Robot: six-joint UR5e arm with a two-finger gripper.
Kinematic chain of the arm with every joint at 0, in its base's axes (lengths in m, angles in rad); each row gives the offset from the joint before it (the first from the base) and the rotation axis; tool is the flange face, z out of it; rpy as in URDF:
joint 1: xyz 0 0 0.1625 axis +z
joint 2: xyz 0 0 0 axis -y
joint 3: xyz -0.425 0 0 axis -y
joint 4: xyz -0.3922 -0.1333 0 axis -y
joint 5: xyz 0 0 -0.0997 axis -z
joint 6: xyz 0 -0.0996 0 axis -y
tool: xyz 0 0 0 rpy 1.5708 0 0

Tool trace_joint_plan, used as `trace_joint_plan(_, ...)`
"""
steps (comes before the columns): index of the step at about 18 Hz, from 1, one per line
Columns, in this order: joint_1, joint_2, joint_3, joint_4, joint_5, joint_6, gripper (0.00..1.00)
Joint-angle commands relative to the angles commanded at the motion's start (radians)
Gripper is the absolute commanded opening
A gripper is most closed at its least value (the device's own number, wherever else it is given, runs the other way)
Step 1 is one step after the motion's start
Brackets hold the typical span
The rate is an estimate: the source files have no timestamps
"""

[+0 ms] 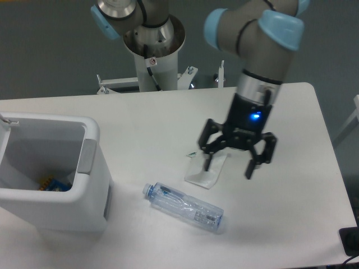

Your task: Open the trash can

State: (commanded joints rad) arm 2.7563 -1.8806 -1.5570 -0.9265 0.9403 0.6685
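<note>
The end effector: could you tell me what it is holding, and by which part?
Nothing: the end effector is open, above the small wrapper.

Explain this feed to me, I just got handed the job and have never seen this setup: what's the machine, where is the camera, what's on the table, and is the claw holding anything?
There is one picture, from a fixed camera that looks down at the table from the front. The grey and light-blue jointed machine is a robot arm, mounted on a post at the table's far edge. At its tip is the claw, two black fingers that stand spread apart. It holds nothing and hangs over a small flat clear wrapper.

At the left stands the trash can, a white boxy bin. Its top is open, so you can see inside, where something blue and yellow lies at the bottom. The grey strip on its rim is the push-button. In front of the claw, an empty clear plastic bottle with a blue cap lies on its side.
</note>
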Motion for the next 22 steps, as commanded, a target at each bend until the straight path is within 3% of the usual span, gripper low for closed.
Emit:
trace_joint_plan(4, 0.043, -0.04, -0.005, -0.003, 0.044, 0.132, 1.0)
trace_joint_plan(11, -0.01, -0.048, -0.018, -0.011, 0.454, 0.353, 1.0)
trace_joint_plan(13, -0.012, -0.048, -0.018, -0.05, 0.512, 0.449, 1.0)
trace_joint_plan(14, -0.014, -0.046, -0.011, -0.11, 0.555, 0.57, 1.0)
trace_joint_plan(16, -0.014, -0.043, -0.009, -0.14, 0.603, 0.696, 1.0)
trace_joint_plan(22, -0.046, -0.069, -0.012, -0.121, 0.649, 0.711, 1.0)
